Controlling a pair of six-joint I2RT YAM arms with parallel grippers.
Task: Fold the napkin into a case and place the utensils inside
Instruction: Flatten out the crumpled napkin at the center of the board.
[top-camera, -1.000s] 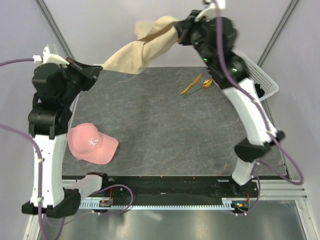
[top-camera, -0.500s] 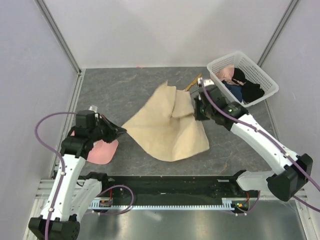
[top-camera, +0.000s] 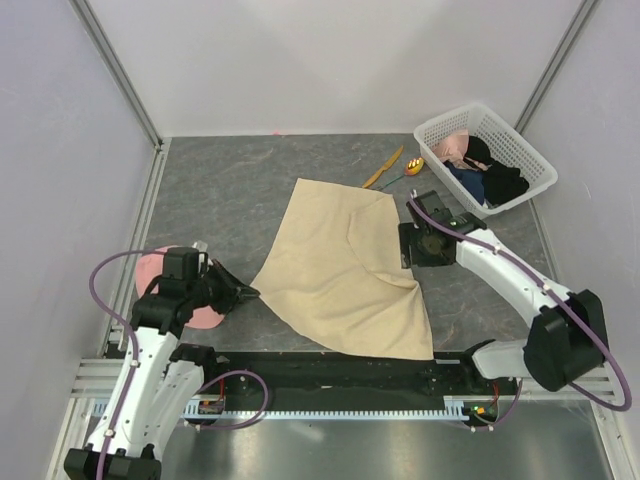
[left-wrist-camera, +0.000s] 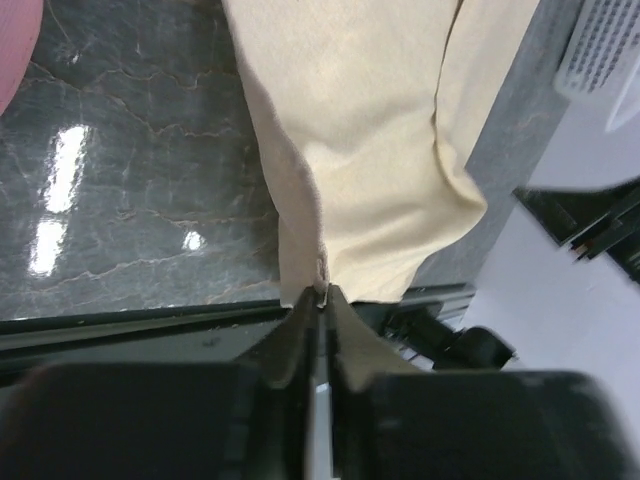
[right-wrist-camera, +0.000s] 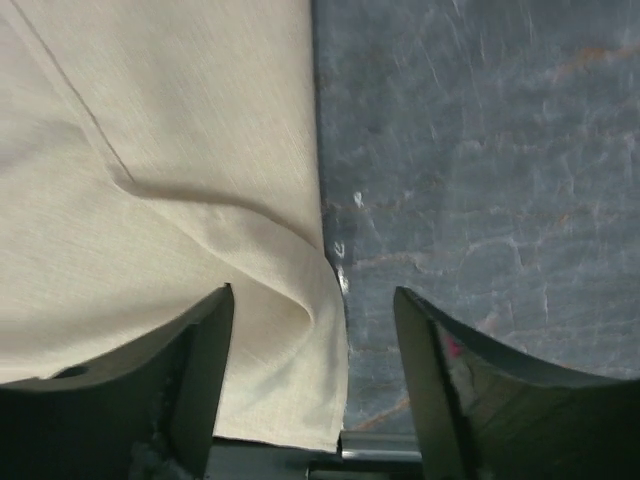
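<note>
The beige napkin (top-camera: 345, 265) lies spread on the dark table, with a crease near its right side. My left gripper (top-camera: 245, 293) is low at the napkin's left corner, and the left wrist view shows that gripper (left-wrist-camera: 322, 293) shut on the corner of the napkin (left-wrist-camera: 370, 150). My right gripper (top-camera: 415, 245) stands open at the napkin's right edge. In the right wrist view this edge of the napkin (right-wrist-camera: 150, 150) lies loose between the spread fingers of that gripper (right-wrist-camera: 315, 330). The orange knife (top-camera: 384, 167) and the spoon (top-camera: 408, 168) lie together at the back, beyond the napkin.
A white basket (top-camera: 450, 115) with dark and pink clothes stands at the back right, close behind the right arm. A pink cap (top-camera: 150, 268) lies at the left, partly hidden by my left arm. The table's front edge runs just below the napkin's near corner.
The napkin, held high in the air by both grippers a second ago, has come down and lies spread out. The right gripper has opened and let go; the left arm has lowered.
</note>
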